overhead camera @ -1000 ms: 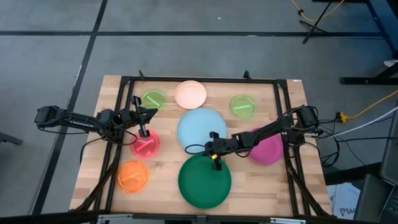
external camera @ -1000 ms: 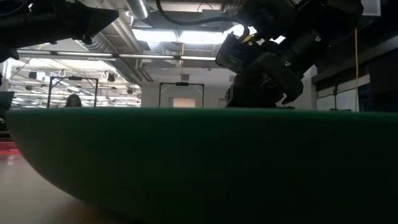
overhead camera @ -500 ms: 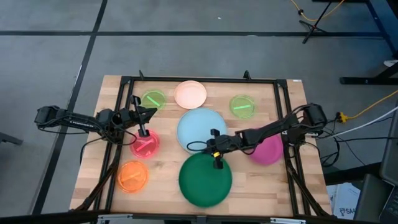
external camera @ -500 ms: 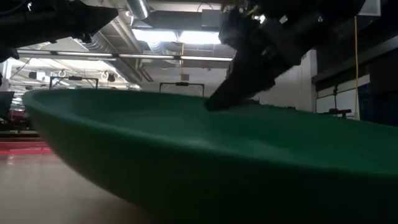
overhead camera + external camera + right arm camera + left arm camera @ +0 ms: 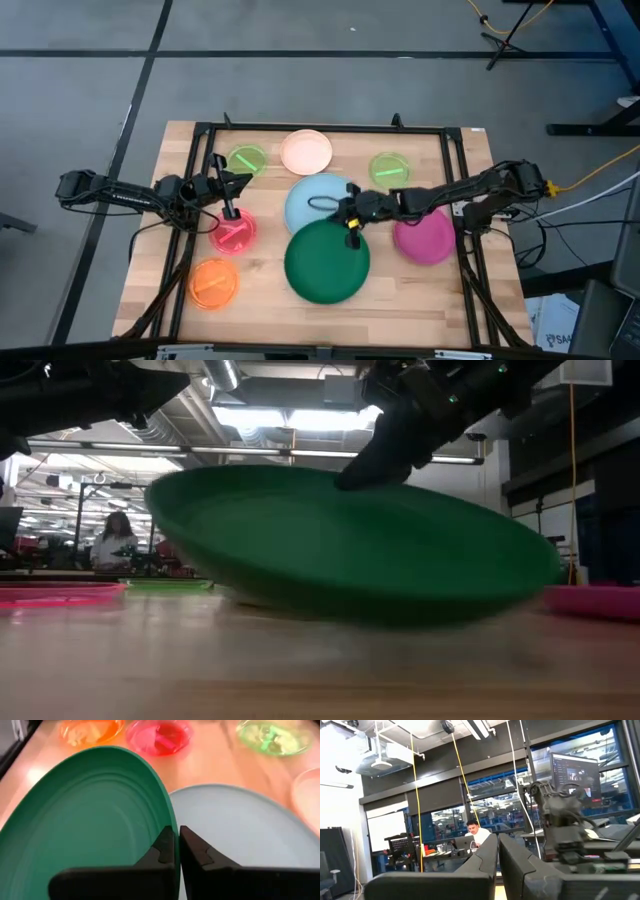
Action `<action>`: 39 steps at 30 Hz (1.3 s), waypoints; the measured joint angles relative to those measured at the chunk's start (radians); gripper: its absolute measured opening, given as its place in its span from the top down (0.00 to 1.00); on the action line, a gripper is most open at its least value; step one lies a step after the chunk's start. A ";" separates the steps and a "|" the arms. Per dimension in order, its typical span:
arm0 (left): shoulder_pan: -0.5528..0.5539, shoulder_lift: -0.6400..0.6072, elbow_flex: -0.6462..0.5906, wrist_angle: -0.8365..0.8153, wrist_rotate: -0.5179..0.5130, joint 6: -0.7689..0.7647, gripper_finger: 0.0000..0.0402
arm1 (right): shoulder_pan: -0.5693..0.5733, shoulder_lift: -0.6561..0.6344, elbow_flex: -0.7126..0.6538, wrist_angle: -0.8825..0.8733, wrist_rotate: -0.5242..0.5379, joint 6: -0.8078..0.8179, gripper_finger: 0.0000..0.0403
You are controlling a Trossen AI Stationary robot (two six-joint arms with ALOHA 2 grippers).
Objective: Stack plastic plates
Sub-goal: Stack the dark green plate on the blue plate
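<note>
My right gripper (image 5: 350, 224) is shut on the large dark green plate (image 5: 325, 265), which stands tilted next to the light blue plate (image 5: 315, 198); in the high view its far rim overlaps the blue one. The magenta plate (image 5: 425, 238) lies to the right. The peach plate (image 5: 306, 152) and two lime green plates (image 5: 247, 160) (image 5: 390, 170) lie along the far side. My left gripper (image 5: 229, 208) is shut and hovers over the pink-red plate (image 5: 233, 234). The orange plate (image 5: 214, 283) lies near the left corner. My right gripper pinches the green plate's far rim (image 5: 168, 817) between its two fingers (image 5: 194, 847), one on the inner face and one on the outer. The fingers come slanting down from the table's right and lie across the rim. That rim is raised and the plate tilts, low side (image 5: 400, 610) at the table.
A black frame (image 5: 330, 128) runs around the wooden table top. Bare wood (image 5: 260, 300) shows between the orange and green plates and along the near edge. A person (image 5: 112, 540) sits in the room far behind the table.
My right gripper has moved toward the table's far edge and up, still shut on the green plate's rim. The green plate has gone with it toward the light blue plate and has tipped, its far rim lifted. The left arm has kept still.
</note>
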 joint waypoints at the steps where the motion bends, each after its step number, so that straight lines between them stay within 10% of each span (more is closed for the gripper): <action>1: 0.000 0.000 0.000 0.000 0.000 0.000 0.98 | -0.018 -0.011 0.000 -0.002 -0.011 -0.003 1.00; 21: 0.000 0.000 0.000 0.003 -0.002 -0.054 0.98 | -0.358 -0.036 0.000 -0.002 -0.051 -0.049 1.00; 39: 0.033 0.000 0.000 0.006 0.007 -0.056 0.98 | -0.393 0.101 0.000 0.017 -0.086 -0.097 0.99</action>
